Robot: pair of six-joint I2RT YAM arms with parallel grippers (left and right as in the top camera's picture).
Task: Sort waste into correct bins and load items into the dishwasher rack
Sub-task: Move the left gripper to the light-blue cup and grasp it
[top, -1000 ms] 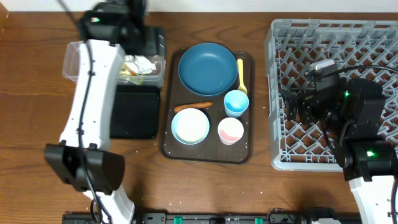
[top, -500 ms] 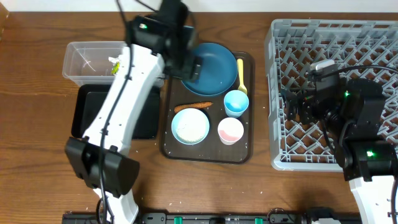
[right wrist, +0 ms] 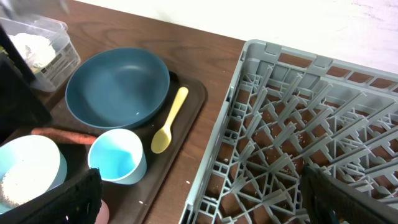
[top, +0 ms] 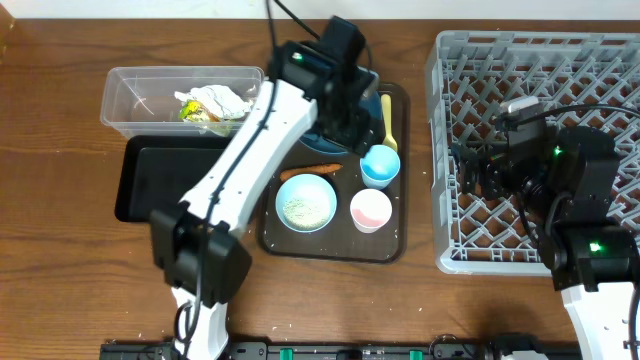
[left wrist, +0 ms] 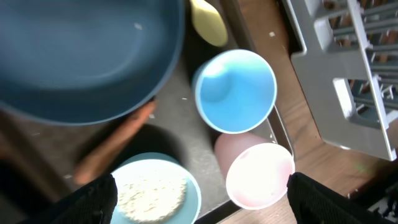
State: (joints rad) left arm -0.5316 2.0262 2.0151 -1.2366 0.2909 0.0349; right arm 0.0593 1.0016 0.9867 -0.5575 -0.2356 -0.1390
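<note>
So the bench (top: 60, 260) is brown wood. The grey dishwasher rack (top: 560, 70) takes up the whole right side of the overhead frame. The brown serving tray (top: 330, 250) sits in the middle. The black tray (top: 170, 180) is at left, and the clear tub (top: 130, 95) sits just above it, upper left.

The left claw (left wrist: 202, 186) hangs over the serving tray with its fingers wide apart, clamped on nothing. The right claw (right wrist: 199, 186) hovers over the rack's left part, also spread wide.

On the serving tray, the dark blue plate (right wrist: 117, 87) is up top, mostly under the left arm from overhead. The pale bowl (top: 305, 203) is lower left. The blue cup (top: 380, 165) is mid right, with the pink cup (top: 371, 209) just below it. The yellow spoon (top: 387, 120) lies along the plate's right edge. The carrot stick (top: 322, 171) lies between plate and bowl.

The crumpled paper (top: 215, 102) is in the tub, and the rice (top: 303, 208) is in the bowl.
</note>
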